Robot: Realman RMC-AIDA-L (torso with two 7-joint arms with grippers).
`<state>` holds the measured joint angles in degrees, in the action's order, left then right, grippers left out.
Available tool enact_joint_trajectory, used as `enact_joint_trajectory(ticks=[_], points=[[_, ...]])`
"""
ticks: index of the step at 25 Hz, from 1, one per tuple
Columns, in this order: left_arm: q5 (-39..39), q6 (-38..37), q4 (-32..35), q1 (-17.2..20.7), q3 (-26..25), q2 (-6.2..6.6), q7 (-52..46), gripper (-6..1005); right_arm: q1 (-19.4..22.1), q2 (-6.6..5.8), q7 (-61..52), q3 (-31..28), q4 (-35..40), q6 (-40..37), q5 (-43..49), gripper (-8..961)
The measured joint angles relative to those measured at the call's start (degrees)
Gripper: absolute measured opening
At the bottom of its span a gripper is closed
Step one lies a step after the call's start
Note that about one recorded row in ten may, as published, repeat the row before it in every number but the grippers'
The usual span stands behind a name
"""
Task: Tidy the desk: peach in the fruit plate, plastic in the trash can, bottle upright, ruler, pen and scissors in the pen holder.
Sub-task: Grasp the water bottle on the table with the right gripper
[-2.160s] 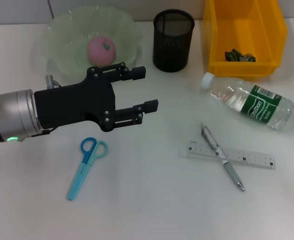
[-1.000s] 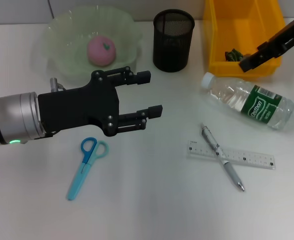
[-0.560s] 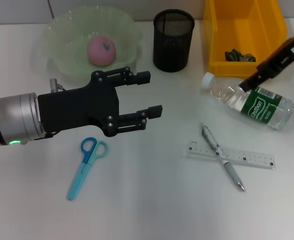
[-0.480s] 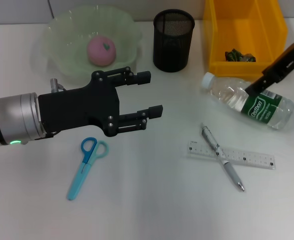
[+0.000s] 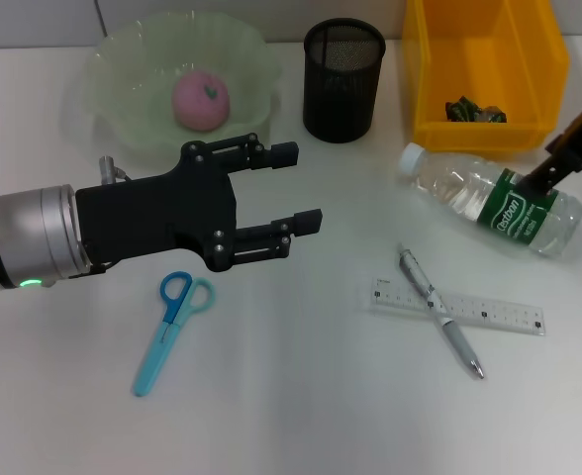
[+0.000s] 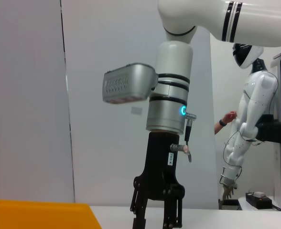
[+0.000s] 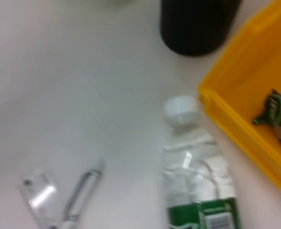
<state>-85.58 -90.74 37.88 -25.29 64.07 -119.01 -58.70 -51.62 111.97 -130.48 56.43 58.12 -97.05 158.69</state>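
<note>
The right gripper (image 5: pixel 556 170) comes in from the right edge of the head view and sits low over the green-labelled part of the bottle (image 5: pixel 491 200), its dark tip at or just above the label; only one finger shows there, so whether the fingers are spread or closed cannot be told. The bottle lies on its side on the white desk (image 5: pixel 301 396), white cap pointing left, just in front of the yellow trash can's near wall. In the right wrist view the bottle (image 7: pixel 200 191) fills the near field, with its cap beside the bin's rim (image 7: pixel 236 129) and a crumpled piece of plastic (image 7: pixel 278 117) lying inside the bin. The left gripper (image 5: pixel 296 186) hangs above the desk to the left of centre, its two black fingers spread apart and holding nothing, pointing toward the right. Just below and in front of it lie the blue scissors (image 5: pixel 169 328), flat on the desk. Behind it the pink peach (image 5: pixel 202 100) sits in the pale green fruit plate (image 5: pixel 113 89), and the black mesh pen holder (image 5: pixel 342 79) stands upright between the plate and the trash can. Nearer the front, the pen (image 5: pixel 439 312) lies across the clear ruler (image 5: pixel 489 309), the two touching, below the bottle and apart from it.
</note>
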Motion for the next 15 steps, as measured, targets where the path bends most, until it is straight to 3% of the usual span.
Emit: enact_joint_trajectory(ticks=[9,15], points=[[0.0,-0.1,-0.2,0.1,0.0,0.01,0.7,696,1.2,3.49,2.3,1.1,1.9,4.2,3.4,820],[0.0,-0.2,-0.3,0.2,0.0,0.01,0.7,697,2.3,3.89,3.6,1.2,1.3,5.9,1.9,823]])
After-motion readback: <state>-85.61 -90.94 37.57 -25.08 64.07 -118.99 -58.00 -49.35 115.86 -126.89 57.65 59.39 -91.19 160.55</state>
